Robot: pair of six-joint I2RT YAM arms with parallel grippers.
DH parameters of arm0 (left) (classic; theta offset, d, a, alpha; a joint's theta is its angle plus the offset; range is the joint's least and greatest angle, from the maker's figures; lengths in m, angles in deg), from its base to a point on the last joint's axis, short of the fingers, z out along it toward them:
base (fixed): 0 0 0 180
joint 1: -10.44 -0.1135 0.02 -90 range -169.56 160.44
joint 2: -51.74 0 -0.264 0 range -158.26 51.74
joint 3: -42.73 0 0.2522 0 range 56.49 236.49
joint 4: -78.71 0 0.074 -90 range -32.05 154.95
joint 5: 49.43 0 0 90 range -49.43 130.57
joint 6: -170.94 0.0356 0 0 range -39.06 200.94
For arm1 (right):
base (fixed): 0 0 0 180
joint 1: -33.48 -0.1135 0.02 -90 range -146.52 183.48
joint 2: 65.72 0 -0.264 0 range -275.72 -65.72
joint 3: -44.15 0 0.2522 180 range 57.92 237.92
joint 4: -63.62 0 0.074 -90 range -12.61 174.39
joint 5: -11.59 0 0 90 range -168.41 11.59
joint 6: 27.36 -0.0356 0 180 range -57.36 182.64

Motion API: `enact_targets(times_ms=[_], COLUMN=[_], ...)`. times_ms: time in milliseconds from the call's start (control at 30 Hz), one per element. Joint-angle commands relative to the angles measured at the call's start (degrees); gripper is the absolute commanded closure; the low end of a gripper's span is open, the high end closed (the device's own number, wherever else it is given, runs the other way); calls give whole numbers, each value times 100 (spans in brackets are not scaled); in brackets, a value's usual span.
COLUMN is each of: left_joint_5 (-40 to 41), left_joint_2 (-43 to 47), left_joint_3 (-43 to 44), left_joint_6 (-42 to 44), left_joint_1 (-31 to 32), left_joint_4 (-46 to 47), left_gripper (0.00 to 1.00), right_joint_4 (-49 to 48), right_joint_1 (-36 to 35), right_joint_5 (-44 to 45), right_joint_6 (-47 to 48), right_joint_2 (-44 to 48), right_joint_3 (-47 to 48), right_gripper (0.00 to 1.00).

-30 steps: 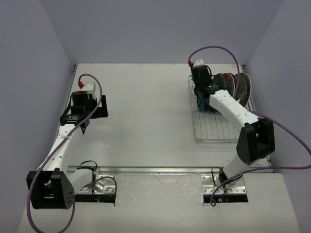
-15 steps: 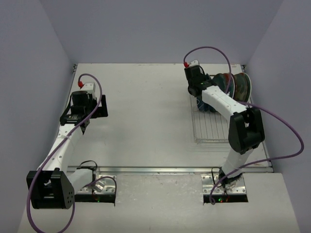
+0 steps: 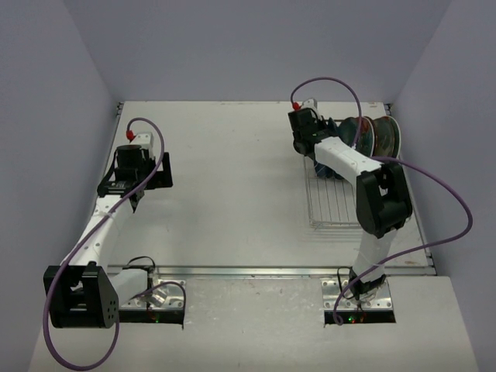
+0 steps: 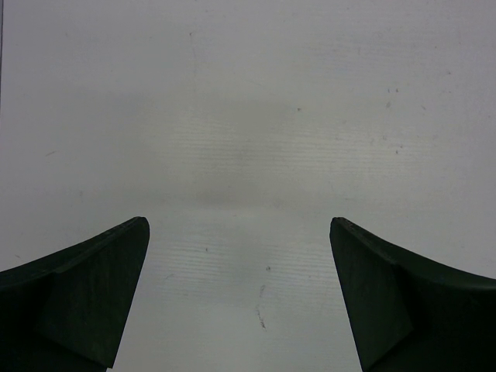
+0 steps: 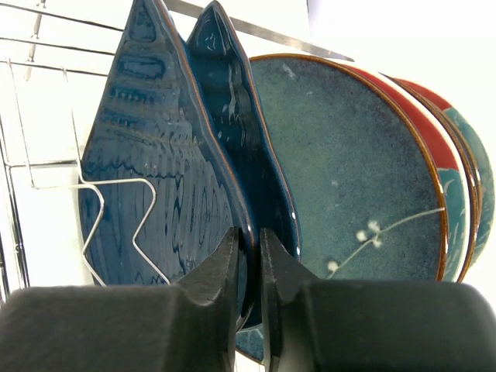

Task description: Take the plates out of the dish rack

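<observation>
Over at the far right, the right gripper [image 5: 248,242] is pinched onto the rim of a dark blue ribbed ceramic plate [image 5: 155,170]. One black finger lies on either face, and the plate's edge fills the narrow slot between them. That plate stands on edge in the silver wire dish rack [image 3: 335,203], at the end of the row, with a bent wire tine crossing its face to the left of the fingers. Just beyond the gripper's right finger stands a second dark blue glossy plate [image 5: 232,93], very close to the first. Further to the gripper's right comes a teal round plate with a brown rim and a pale blossom sprig [image 5: 349,170], then red-rimmed plates [image 5: 443,151] packed close behind it. Across the white table [image 3: 232,178], well apart from the rack, the left gripper [image 4: 240,294] hangs with its dark fingers spread wide, and only tabletop shows between them.
</observation>
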Motion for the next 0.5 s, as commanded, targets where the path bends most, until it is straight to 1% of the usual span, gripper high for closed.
enact_targets(times_ms=[0, 100, 233, 333, 400, 467], left_joint_5=[60, 73, 133, 149, 156, 157], left_joint_2=[-31, -91, -146, -159, -132, -114], left_joint_3=[153, 140, 135, 127, 134, 135], left_joint_6=[-63, -59, -63, -55, -62, -63], left_joint_1=[15, 15, 15, 23, 16, 20], left_joint_4=[261, 308, 357, 366, 366, 374], left_gripper=[0, 0, 0, 0, 0, 0], right_joint_4=[-213, -227, -315, -760, -1045, -1129], right_joint_1=[-36, -84, -180, -246, -247, -247], right_joint_5=[260, 380, 666, 1005, 1103, 1190], right_joint_6=[-78, 109, 543, 1203, 1489, 1591], right_joint_2=[-233, -364, -568, -626, -626, -573], right_joint_3=[171, 193, 213, 150, 116, 105], right_gripper=[92, 99, 100, 100, 100, 100])
